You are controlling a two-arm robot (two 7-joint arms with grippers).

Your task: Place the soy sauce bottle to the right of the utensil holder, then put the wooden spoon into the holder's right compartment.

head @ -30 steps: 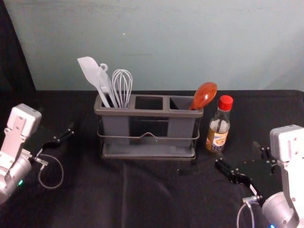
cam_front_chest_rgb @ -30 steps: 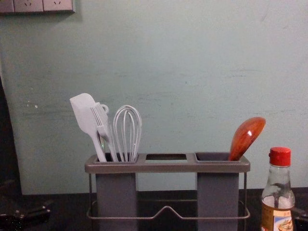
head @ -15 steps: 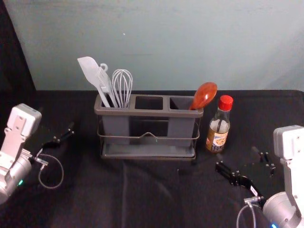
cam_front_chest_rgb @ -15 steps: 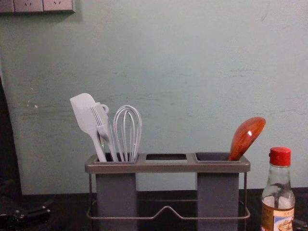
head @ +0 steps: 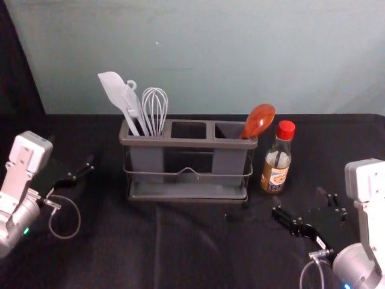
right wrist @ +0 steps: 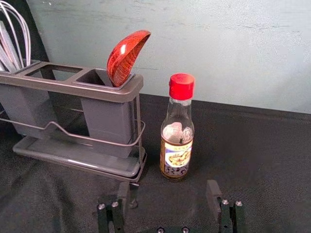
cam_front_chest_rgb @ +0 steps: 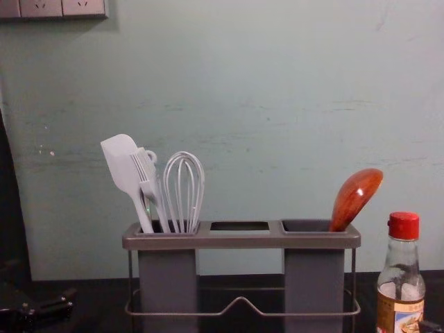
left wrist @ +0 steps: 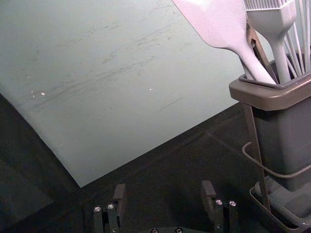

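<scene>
Right end effector [head: 298, 201] has its fingers spread well apart, with the soy sauce bottle [head: 277, 162] upright just ahead and a bit left of it, not touching. From there, the utensil holder [head: 192, 143] is further left, with a narrow gap between its right end and the bottle. So yeah, the bottle's already on the holder's right.

Wooden spoon [head: 258, 120] is also ahead-left of that end effector, bowl up in the holder's right compartment [head: 225, 130], tipped right over the rim toward the bottle.

Room-wise, black cloth on the bench [head: 180, 241] runs on past the bottle's right side, and the far edge is beyond the bottle, wall [head: 210, 60] behind it.

Left end effector [head: 71, 152] is parked with fingers apart too. The holder's left end, with the spatula [head: 113, 89], brush [head: 133, 105] and whisk [head: 155, 111], is off to its right across a gap.
</scene>
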